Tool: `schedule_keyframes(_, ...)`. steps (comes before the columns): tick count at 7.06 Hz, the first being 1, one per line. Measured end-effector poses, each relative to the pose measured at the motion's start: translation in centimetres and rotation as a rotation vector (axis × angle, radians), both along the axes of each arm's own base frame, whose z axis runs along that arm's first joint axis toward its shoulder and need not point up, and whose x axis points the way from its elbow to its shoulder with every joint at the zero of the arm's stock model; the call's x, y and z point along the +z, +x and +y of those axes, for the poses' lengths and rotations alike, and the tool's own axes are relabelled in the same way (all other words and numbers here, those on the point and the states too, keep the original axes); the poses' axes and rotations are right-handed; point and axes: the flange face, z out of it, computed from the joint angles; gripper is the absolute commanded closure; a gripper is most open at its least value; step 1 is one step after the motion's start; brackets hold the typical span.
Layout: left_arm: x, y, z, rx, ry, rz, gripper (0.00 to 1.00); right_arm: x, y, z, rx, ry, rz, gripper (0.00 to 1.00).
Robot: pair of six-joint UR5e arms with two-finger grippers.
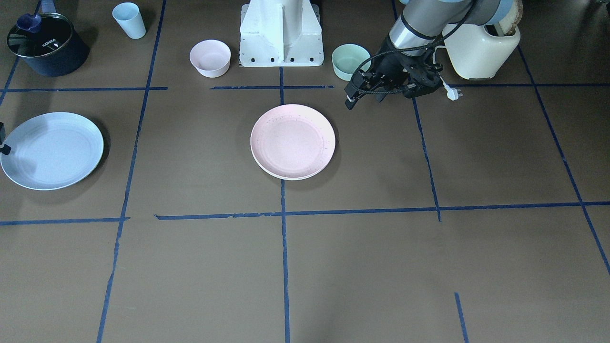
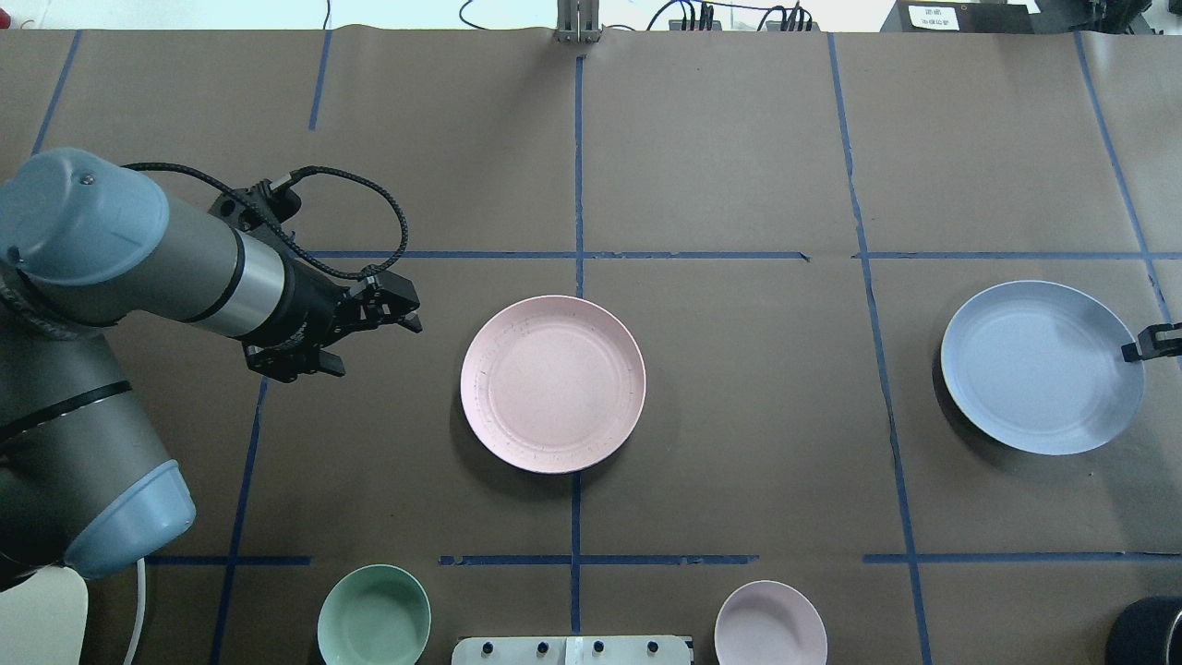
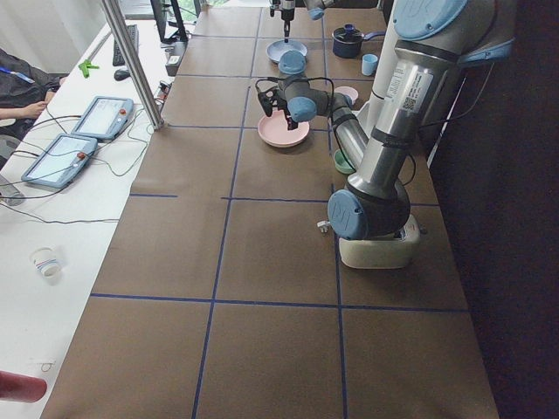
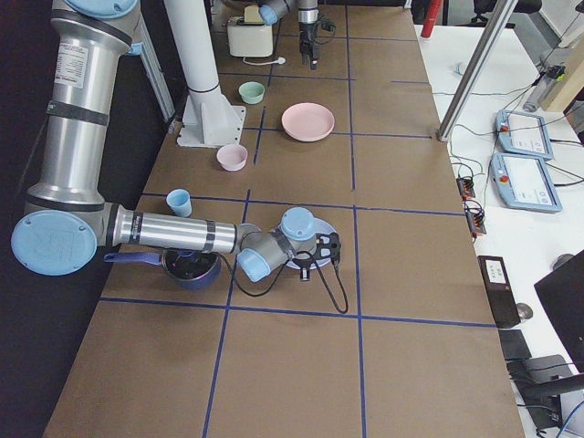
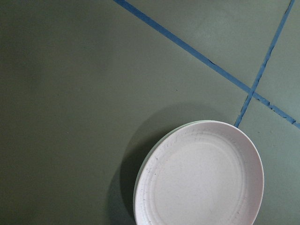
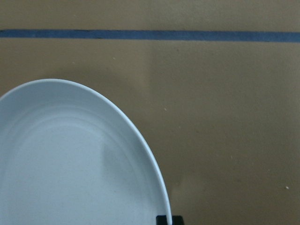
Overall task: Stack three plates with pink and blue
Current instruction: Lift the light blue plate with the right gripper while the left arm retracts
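Note:
The pale pink plate (image 1: 292,140) lies at the table's middle on top of the cream-white plate (image 1: 286,177), of which only a thin rim shows. It also shows in the overhead view (image 2: 552,383) and the left wrist view (image 5: 201,178). My left gripper (image 2: 406,309) hovers open and empty beside the stack, on my left of it. The pale blue plate (image 2: 1039,365) sits far to my right. My right gripper (image 2: 1145,344) is shut on its outer rim; a fingertip (image 6: 168,219) shows at the plate's edge (image 6: 70,164).
A small pink bowl (image 1: 210,57) and a mint-green bowl (image 1: 350,61) stand either side of the robot base (image 1: 281,33). A blue cup (image 1: 129,20) and a dark pot (image 1: 45,45) stand at my far right, a white toaster (image 1: 483,50) behind my left arm.

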Motion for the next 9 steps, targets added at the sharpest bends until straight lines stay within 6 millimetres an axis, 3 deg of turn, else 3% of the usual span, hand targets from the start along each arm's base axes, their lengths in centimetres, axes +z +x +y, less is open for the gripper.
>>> schedule_keyframes(2,5.0,-4.9,-1.7,0.093,0.112,-0.063,0.00,-5.3,2.1,-1.1,0.061,0.000,-0.101,1.00)
schedule_keyframes(5,14.0,-13.6,-3.4,0.210,0.270,-0.179,0.00,-13.0,1.0,-5.4,0.154,-0.062,-0.188,1.00)
schedule_keyframes(7,18.8,-17.5,-4.0,0.273,0.349,-0.249,0.00,-17.9,-2.0,-8.4,0.143,-0.072,-0.201,1.00)
schedule_keyframes(9,22.4,-21.1,-4.8,0.317,0.406,-0.290,0.00,-24.4,-8.2,-8.9,0.102,-0.083,-0.188,1.00)
